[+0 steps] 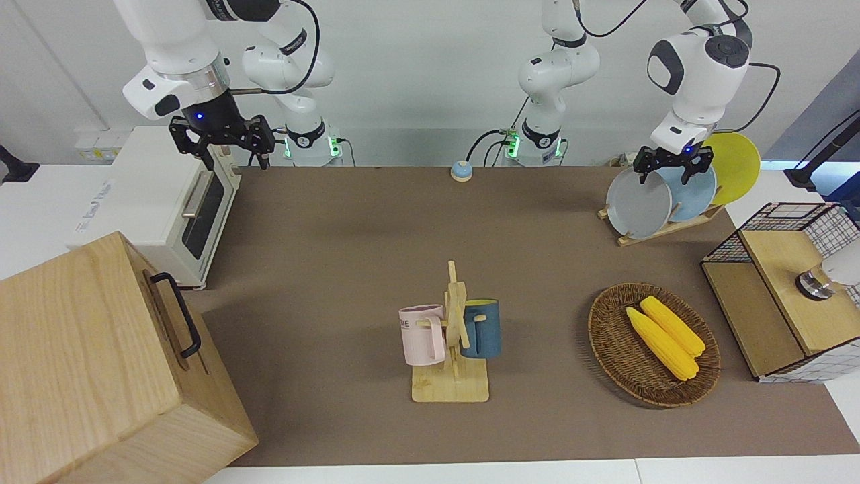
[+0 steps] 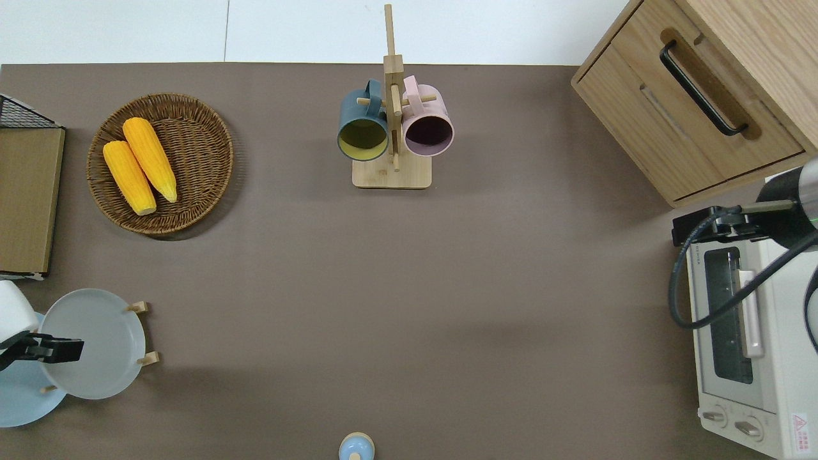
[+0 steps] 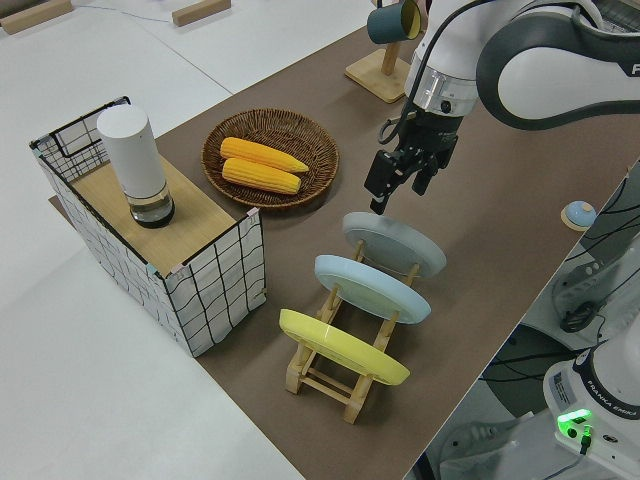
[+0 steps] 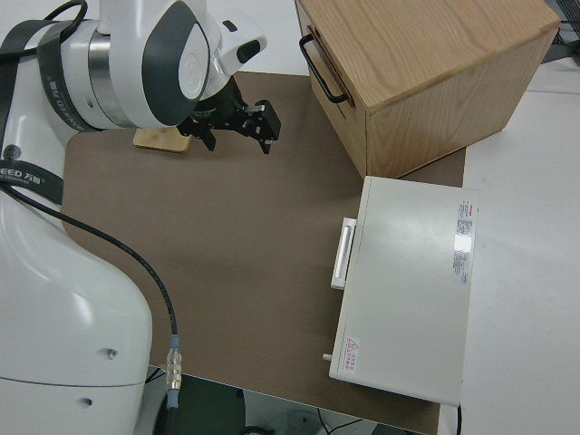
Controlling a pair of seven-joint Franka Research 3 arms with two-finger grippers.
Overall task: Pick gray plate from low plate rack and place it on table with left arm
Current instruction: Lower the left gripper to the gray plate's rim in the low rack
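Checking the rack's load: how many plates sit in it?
3, all in the low plate rack: the gray plate farthest from the robots, the blue plate in the middle, the yellow plate nearest them.

Matte brown covering on the table (image 1: 336,222), smooth and unpatterned. Smooth, faintly satin glaze on the gray plate (image 1: 639,204), the sky-blue plate (image 3: 372,287) and the yellow plate (image 3: 342,346). Light bare wood, unpainted, in the low plate rack (image 3: 335,372) and the mug stand (image 1: 451,386). Rough brown woven wicker in the basket (image 1: 613,349); pebbled yellow kernels on the two corn cobs (image 1: 665,333). Oak-grained wood on the drawer cabinet (image 2: 690,96), with a black handle. Glossy white shells and dark gray caps on the left arm (image 1: 702,64); matte black on the left gripper (image 1: 672,165).
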